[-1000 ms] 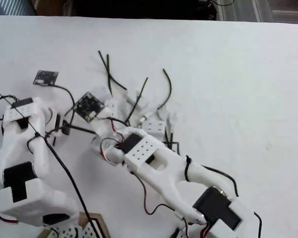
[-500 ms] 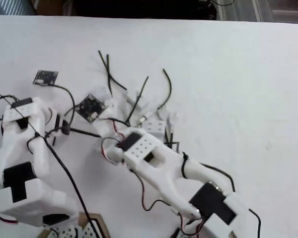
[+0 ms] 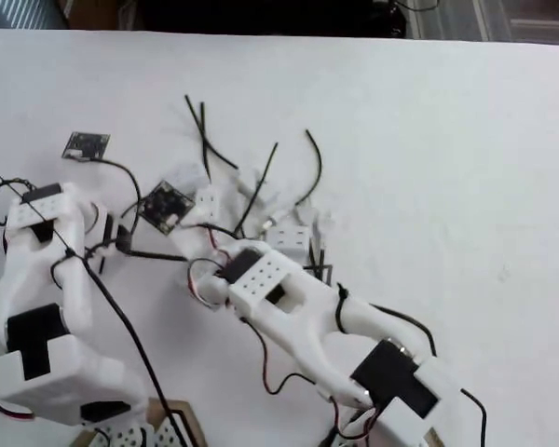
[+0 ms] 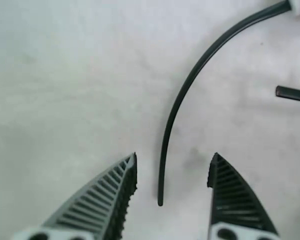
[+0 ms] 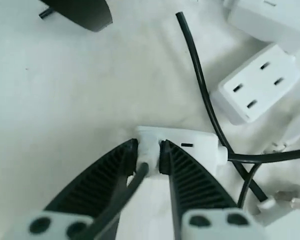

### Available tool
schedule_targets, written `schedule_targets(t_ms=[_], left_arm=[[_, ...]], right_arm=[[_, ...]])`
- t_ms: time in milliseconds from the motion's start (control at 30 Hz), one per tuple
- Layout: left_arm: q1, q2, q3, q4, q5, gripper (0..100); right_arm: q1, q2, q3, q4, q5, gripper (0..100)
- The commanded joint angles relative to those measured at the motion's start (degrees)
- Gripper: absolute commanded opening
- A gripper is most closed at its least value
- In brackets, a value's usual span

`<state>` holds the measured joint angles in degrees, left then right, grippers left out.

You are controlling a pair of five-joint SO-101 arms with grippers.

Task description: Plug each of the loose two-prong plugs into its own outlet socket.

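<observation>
Right wrist view: right gripper (image 5: pixel 148 145) closed narrow, pinching a white plug on a black lead, at the end of a white cabled block (image 5: pixel 190 150) that lies flat on the table (image 5: pixel 65 100). Cannot tell whether the block is a plug or a socket. A black lead (image 5: pixel 200 75) runs past its far side. Just beyond the lead sits a white outlet socket (image 5: pixel 257 82), slots facing up, not touching the block. A second white socket body (image 5: pixel 275 17) lies farther off.

Left wrist view: left gripper (image 4: pixel 174 156) spread wide, holding nothing. The free end of a black cable (image 4: pixel 190 80) lies on the table between its fingers, touching neither.

High view: right arm (image 3: pixel 289 303) reaches from the near side to the near-left edge of the tangle of white sockets and black leads (image 3: pixel 261 200) at mid-table. Left arm (image 3: pixel 37 270) stands at the left edge, its claw just left of that tangle. Two small dark square boards (image 3: pixel 86 145) (image 3: pixel 165 207) to the tangle's left are the arms' wrist cameras, each on a lead.
</observation>
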<state>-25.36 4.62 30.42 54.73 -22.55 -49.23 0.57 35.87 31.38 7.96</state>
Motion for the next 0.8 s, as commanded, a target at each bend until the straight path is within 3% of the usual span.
schedule_targets(t_ms=[0,100,267,500,767], left_arm=[[-0.57,-0.22,-0.18,-0.70,0.44,23],[-0.57,-0.22,-0.18,-0.70,0.44,23],[-0.57,-0.22,-0.18,-0.70,0.44,23],[-0.57,-0.22,-0.18,-0.70,0.44,23],[-0.57,-0.22,-0.18,-0.70,0.44,23]], right_arm=[[0.84,-5.85,-1.05,4.88,0.53,23.0],[1.10,-8.13,-1.05,7.60,0.53,31.2],[4.53,-8.66,-1.05,8.66,1.14,31.5],[11.47,-8.40,-1.14,9.54,21.27,31.5],[10.15,-14.81,-6.33,25.54,21.54,31.6]])
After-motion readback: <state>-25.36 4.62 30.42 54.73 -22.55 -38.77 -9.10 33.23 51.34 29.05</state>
